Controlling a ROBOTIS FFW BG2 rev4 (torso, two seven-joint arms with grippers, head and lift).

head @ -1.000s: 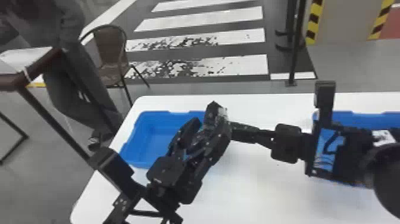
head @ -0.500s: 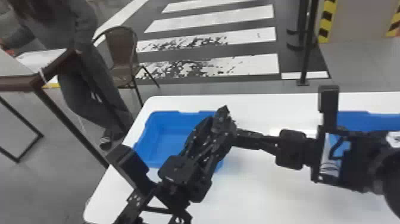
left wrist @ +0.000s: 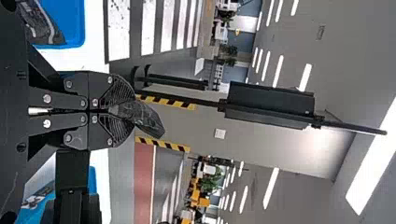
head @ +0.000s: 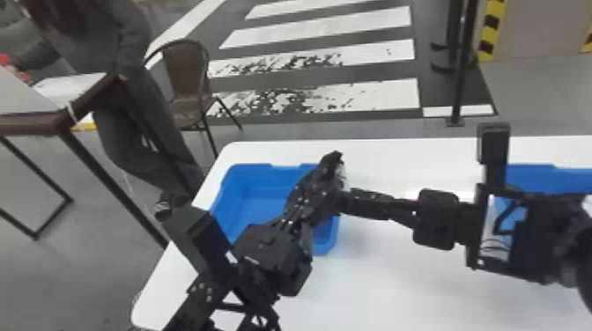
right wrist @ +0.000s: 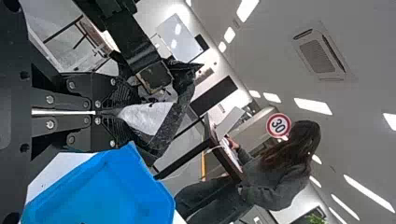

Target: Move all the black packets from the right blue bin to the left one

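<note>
A: What is in front of the robot?

B: A white table (head: pixel 396 286) with two blue bins. The left bin (head: pixel 264 193) is at the table's left side, partly covered by the left arm. The right bin (head: pixel 542 178) is well apart from it, mostly hidden behind the right arm.

A: Where are the two hands?

B: The left end effector (head: pixel 334 160) is above the right side of the left bin. The right end effector (head: pixel 348 198) comes in from the other side and meets it there, fingertips near each other.

A: Are they holding anything?

B: Yes. The right end effector has its fingers pinched on a packet (right wrist: pixel 149 116), black with a pale patch, raised above the table. The left end effector is closed on dark packet material too. It looks like the same packet, though the overlap keeps me from being certain.

A: Any more packets?

B: In the left wrist view, a second packet (left wrist: pixel 46 25), dark and glossy, lies in the left bin near a corner. A third packet (left wrist: pixel 37 198), black with white marks, lies in the right bin, only partly visible.
</note>
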